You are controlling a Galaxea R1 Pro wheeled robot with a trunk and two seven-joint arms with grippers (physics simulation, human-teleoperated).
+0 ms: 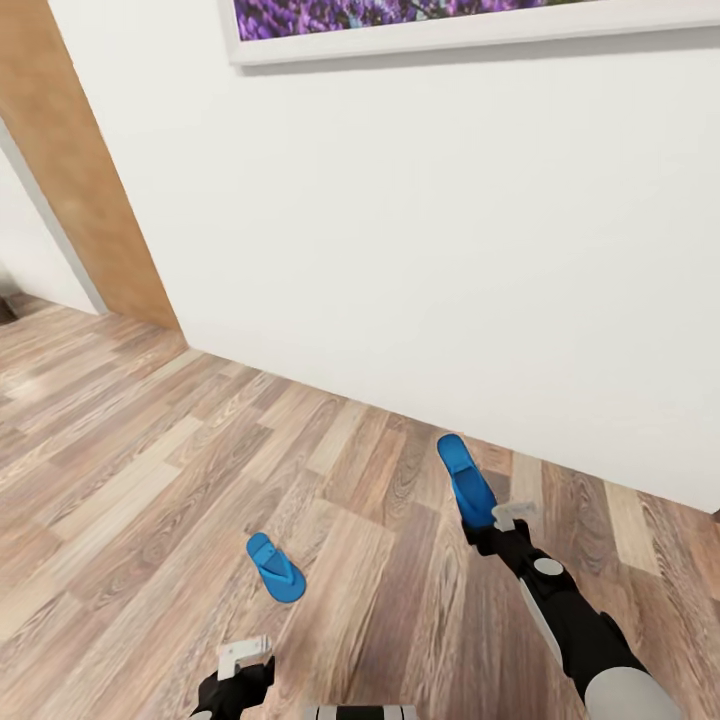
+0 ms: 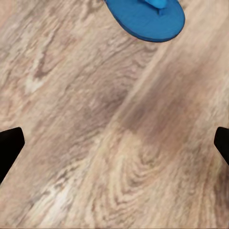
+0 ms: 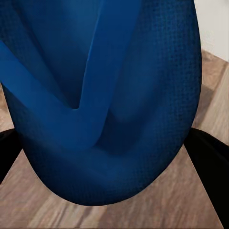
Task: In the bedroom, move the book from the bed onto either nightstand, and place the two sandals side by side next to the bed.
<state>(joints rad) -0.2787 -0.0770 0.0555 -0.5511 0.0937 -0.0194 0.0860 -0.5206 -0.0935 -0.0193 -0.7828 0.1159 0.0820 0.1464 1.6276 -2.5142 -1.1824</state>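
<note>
Brown wood-plank floor (image 1: 130,470) beneath white wall (image 1: 420,220); framed purple picture (image 1: 400,20) above; one blue sandal (image 1: 275,567) flat on floor; second sandal (image 1: 467,482) clamped by right gripper (image 1: 490,525); left gripper (image 1: 245,665) fingers spread, empty.

The light is bright and even, the white wall (image 1: 420,250) has no glare, a soft shadow lies under the picture frame (image 1: 470,35), and both wrist views look blurred.

Plank floor (image 1: 150,470) bare and open around the lying sandal (image 1: 275,567); approach free from all sides. White wall (image 1: 450,250) bounds the floor's far edge, just behind the held sandal (image 1: 466,482).
</note>
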